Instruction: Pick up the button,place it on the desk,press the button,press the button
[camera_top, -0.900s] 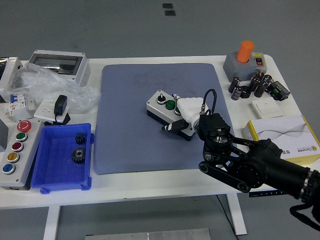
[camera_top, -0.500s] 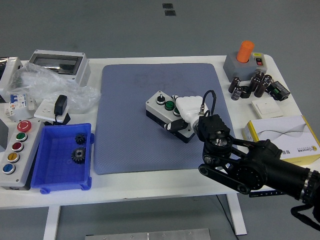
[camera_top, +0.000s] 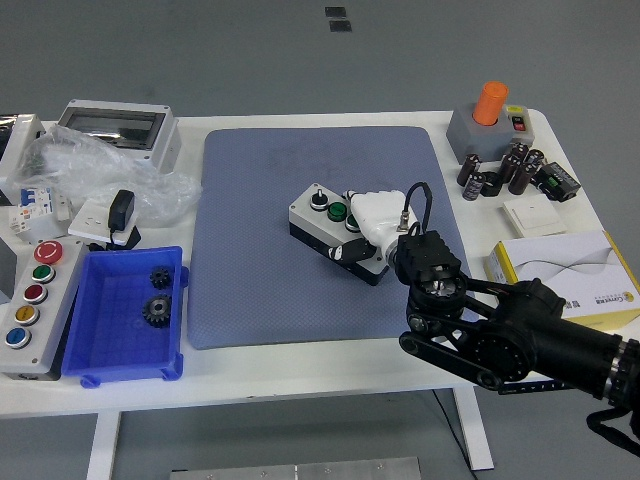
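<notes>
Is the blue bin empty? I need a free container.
No, the blue bin holds two dark gears near its right side.

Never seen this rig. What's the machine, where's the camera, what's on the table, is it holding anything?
It is a humanoid robot at a white table, filmed from a camera high on its own side, looking down. Only its black right arm shows, entering from the lower right. The white right robot hand rests on a grey button box lying on a blue mat; its fingers seem wrapped around the box's right end. To the left sit a blue bin with two gears and a larger button panel. On the right are capacitors, a yellow-edged box and an orange-knobbed unit.
</notes>
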